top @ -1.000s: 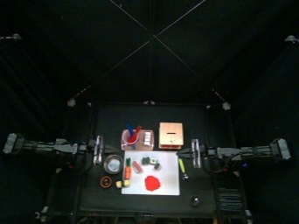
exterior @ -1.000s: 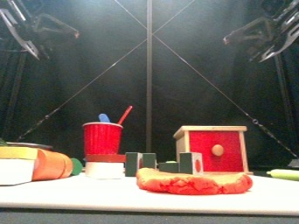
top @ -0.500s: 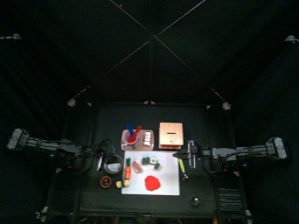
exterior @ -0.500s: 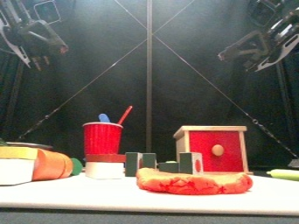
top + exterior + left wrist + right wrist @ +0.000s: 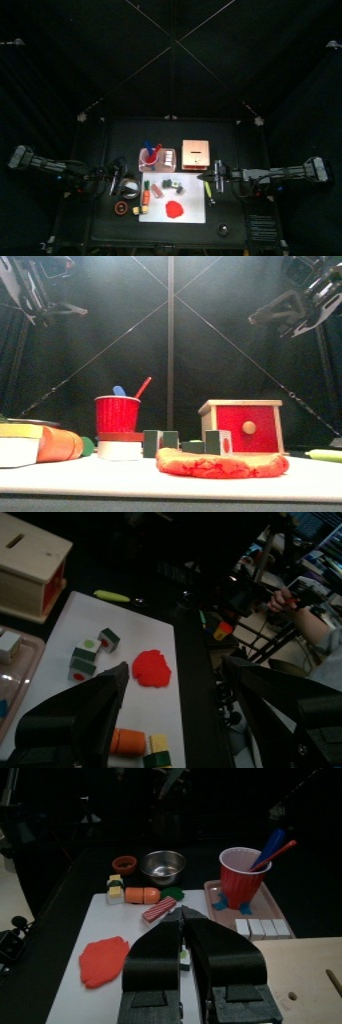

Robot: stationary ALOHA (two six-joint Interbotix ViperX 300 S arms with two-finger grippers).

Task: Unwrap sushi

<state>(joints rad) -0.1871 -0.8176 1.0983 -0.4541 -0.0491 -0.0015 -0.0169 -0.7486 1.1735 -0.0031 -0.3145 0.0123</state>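
Note:
The sushi pieces [image 5: 88, 652] are small dark green blocks with coloured centres, standing on the white mat [image 5: 134, 627]. From the front they show as dark blocks [image 5: 162, 441] between the red cup and the wooden box, and from above near the mat's back edge [image 5: 170, 184]. My left gripper [image 5: 181, 712] is open wide and empty, hovering above the table's left side [image 5: 118, 186]. My right gripper [image 5: 182, 928] is shut with nothing held, above the mat's right edge [image 5: 210, 187]. Both hang high in the front view, the left gripper [image 5: 36, 298] and the right gripper [image 5: 302, 304].
A red dough blob [image 5: 174, 208] lies on the mat. Behind stand a wooden box [image 5: 198, 153] and a red cup [image 5: 150, 157] with utensils. A metal bowl [image 5: 164, 864], an orange cup [image 5: 124, 864] and small blocks sit at the left. A person [image 5: 310, 610] sits beyond the curtains.
My left gripper has gone from shut to wide open and moved slightly toward the table's front. The right arm swung inward earlier, then held still, jaws shut.

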